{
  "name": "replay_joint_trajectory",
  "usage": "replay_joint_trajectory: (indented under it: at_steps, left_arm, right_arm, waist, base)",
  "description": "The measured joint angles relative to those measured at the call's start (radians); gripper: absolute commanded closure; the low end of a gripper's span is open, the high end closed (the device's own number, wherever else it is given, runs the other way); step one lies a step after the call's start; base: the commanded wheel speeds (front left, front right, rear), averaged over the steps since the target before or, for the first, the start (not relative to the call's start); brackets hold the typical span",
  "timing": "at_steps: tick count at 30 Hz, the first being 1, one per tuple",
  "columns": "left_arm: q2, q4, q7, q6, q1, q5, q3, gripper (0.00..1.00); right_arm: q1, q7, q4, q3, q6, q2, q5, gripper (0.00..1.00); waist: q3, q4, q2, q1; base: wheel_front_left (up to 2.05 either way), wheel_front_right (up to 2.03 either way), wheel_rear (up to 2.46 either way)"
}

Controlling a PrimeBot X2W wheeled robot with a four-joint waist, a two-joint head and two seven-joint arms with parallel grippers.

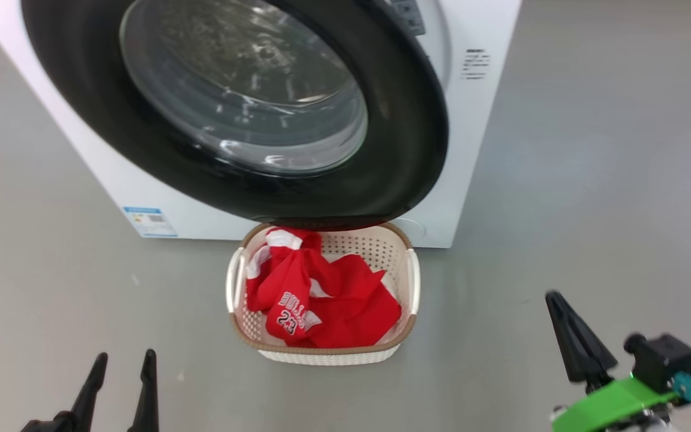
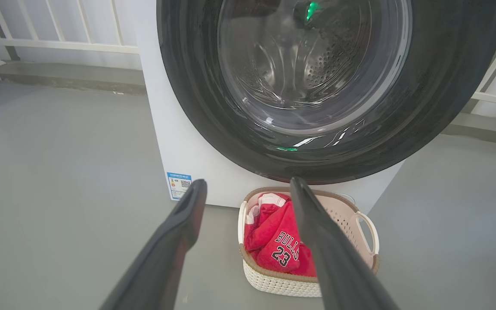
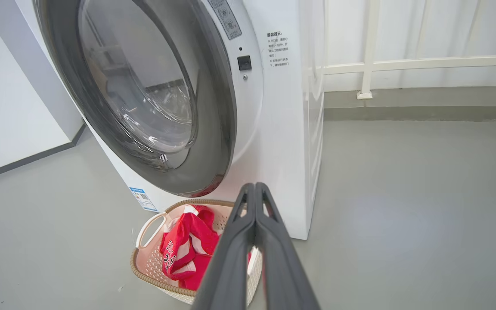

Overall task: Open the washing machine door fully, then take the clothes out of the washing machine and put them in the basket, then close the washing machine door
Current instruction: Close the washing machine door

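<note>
The washing machine (image 1: 478, 138) stands straight ahead. Its door (image 1: 408, 150) stands out from the front, and it is not latched. Below the door sits the basket (image 1: 333, 350) with the red clothes (image 1: 327, 300) piled inside, "BULLS 23" facing up. My left gripper (image 1: 125, 357) is open and empty at the lower left, short of the basket. In the left wrist view the left gripper (image 2: 248, 184) frames the clothes (image 2: 274, 241). My right gripper (image 1: 555, 298) is shut on nothing, right of the basket. In the right wrist view the right gripper (image 3: 254, 186) points at the machine's lower front.
Grey floor (image 1: 609, 198) spreads on both sides of the machine. A white railing (image 3: 403, 64) and a low kerb run behind it on the right, and a white wall (image 3: 11, 107) stands to its left. A blue label (image 1: 149, 221) marks the machine's lower corner.
</note>
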Motion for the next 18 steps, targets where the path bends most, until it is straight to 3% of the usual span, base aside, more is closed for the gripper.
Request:
replay_joint_trajectory:
  at_steps: [18]
  left_arm:
    - [-0.047,-0.023,0.0,0.0,-0.038,0.009,-0.037,0.0]
  right_arm:
    - [-0.297,0.0,0.042,0.076,0.0,-0.011,0.01,1.0]
  waist:
    - [0.057,0.136,0.0,0.0]
  base:
    - [0.0,0.0,0.0]
